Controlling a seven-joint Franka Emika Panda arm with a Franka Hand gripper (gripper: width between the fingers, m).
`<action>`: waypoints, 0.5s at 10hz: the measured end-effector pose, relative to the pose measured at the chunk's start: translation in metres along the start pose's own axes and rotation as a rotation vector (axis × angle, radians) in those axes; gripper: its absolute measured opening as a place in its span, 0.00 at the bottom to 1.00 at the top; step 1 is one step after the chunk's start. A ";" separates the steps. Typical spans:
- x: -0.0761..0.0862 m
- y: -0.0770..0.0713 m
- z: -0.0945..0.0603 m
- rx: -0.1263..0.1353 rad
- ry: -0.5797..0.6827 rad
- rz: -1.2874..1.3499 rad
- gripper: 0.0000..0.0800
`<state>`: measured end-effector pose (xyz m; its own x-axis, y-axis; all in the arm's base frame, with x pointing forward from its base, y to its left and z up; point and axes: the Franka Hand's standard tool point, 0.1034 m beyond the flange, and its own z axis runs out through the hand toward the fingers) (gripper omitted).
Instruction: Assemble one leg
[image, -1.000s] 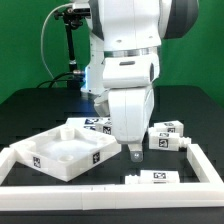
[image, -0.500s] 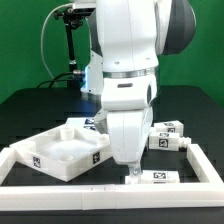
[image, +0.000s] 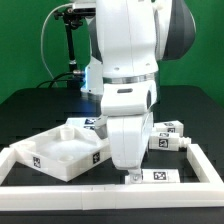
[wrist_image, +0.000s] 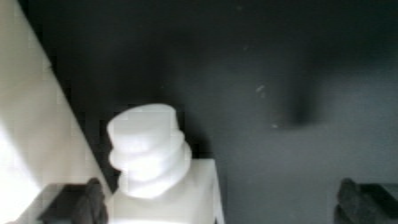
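Only the wrist view shows the gripper spread open astride the leg; the exterior view hides that.

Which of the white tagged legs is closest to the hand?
The small white plastic leg lying frontmost, right at the hand; the other legs sit farther back.

The white leg bears black-and-white tags on a black table.
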<state>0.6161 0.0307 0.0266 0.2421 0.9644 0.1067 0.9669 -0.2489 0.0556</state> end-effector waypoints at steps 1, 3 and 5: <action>0.001 0.000 0.000 -0.005 0.001 0.003 0.81; 0.006 -0.005 0.001 -0.018 0.006 0.020 0.81; 0.009 -0.011 0.001 -0.020 0.007 0.032 0.81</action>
<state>0.6073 0.0421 0.0260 0.2720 0.9553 0.1157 0.9569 -0.2812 0.0722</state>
